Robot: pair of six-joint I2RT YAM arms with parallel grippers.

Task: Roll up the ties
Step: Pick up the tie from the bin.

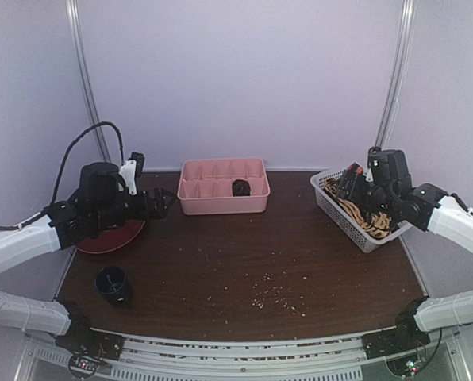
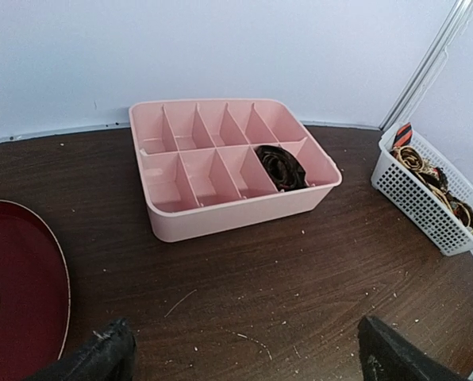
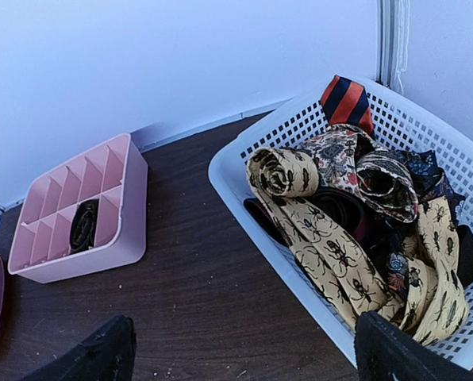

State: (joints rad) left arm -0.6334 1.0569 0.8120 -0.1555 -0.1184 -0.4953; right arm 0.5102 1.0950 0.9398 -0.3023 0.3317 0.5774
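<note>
Ties (image 3: 332,254) in white basket (image 3: 296,127) just ahead of wide, empty right jaws. 1 rolled tie (image 2: 282,167) in pink tray (image 2: 236,218) ahead of wide, empty left jaws.

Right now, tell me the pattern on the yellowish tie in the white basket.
Yellowish tie: dark insect figures on tan-yellow; clearest in right wrist view.

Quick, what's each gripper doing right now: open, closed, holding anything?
Left gripper: open, holding nothing.
Right gripper: open, holding nothing.
</note>
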